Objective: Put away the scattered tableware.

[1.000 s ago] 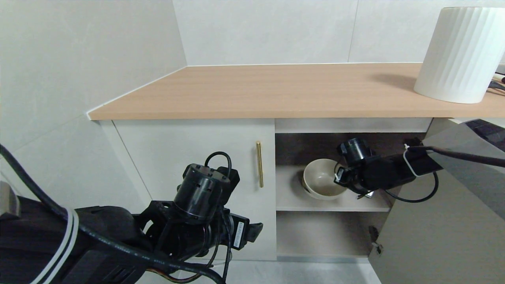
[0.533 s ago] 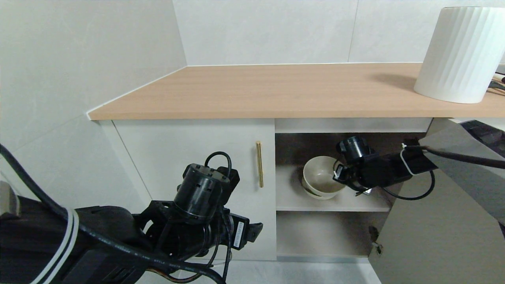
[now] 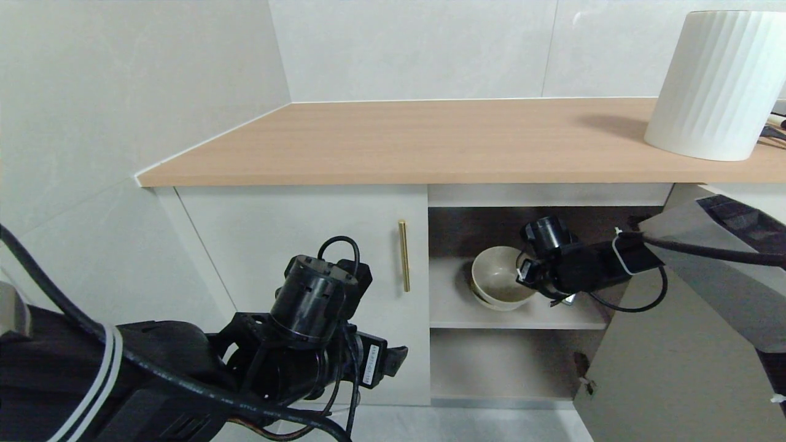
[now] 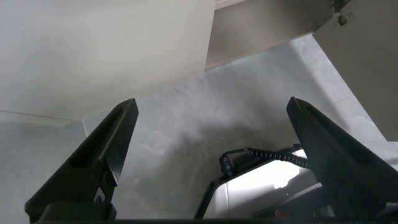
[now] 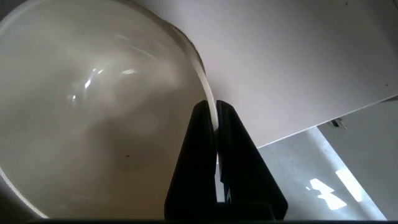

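Observation:
A beige bowl [image 3: 498,276] is tilted over the upper shelf [image 3: 454,313] of the open cabinet; a second rim shows just beneath it. My right gripper [image 3: 527,276] is inside the cabinet, shut on the bowl's right rim. In the right wrist view the gripper [image 5: 216,127] pinches the thin rim of the bowl [image 5: 93,112] between both black fingers. My left gripper [image 4: 211,106] hangs low in front of the closed left door, open and holding nothing, with grey floor beneath it.
The cabinet's right door [image 3: 675,350] stands open beside my right arm. The left door has a gold handle [image 3: 403,256]. The lower shelf [image 3: 497,368] is bare. On the wooden countertop [image 3: 430,141] a white ribbed container [image 3: 718,86] stands at the far right.
My right arm has edged left, deeper into the cabinet, carrying the bowl with it. The left arm has stayed put.

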